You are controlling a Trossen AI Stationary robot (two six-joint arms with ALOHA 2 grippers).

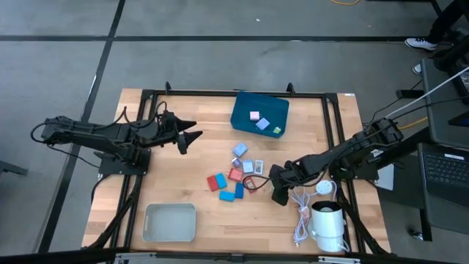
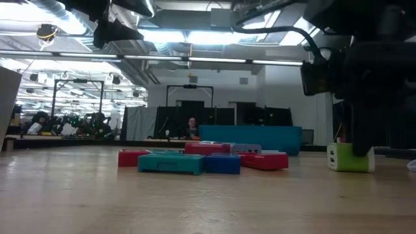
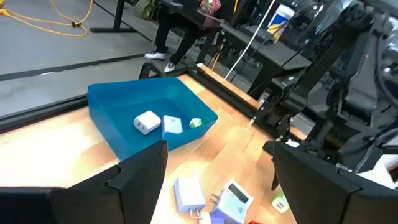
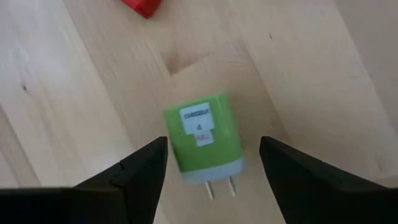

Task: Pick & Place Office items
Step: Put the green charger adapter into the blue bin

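The right gripper (image 1: pixel 279 192) is lowered to the table just beside the cluster of office items (image 1: pixel 233 176), on the side of the cluster toward the coiled white cable (image 1: pixel 302 213). Its fingers are spread apart, grasping nothing. In the right wrist view a green charger (image 4: pixel 203 138) lies flat on the wood between the two dark fingers (image 4: pixel 134 171), touching neither, its metal prongs pointing back toward the wrist and a small white label on its face. In the low view the same green charger (image 2: pixel 350 157) rests on the table directly under the dark gripper body, apart from the red, teal and blue pieces of the cluster.

The blue bin (image 1: pixel 259 114) stands beyond the cluster and holds a white piece (image 3: pixel 147 121), a lavender piece (image 3: pixel 172 126) and a green bit (image 3: pixel 195 122). The left gripper (image 1: pixel 192 134) hovers above the table well apart from the cluster, beside the blue bin, with its fingers open and nothing between them.
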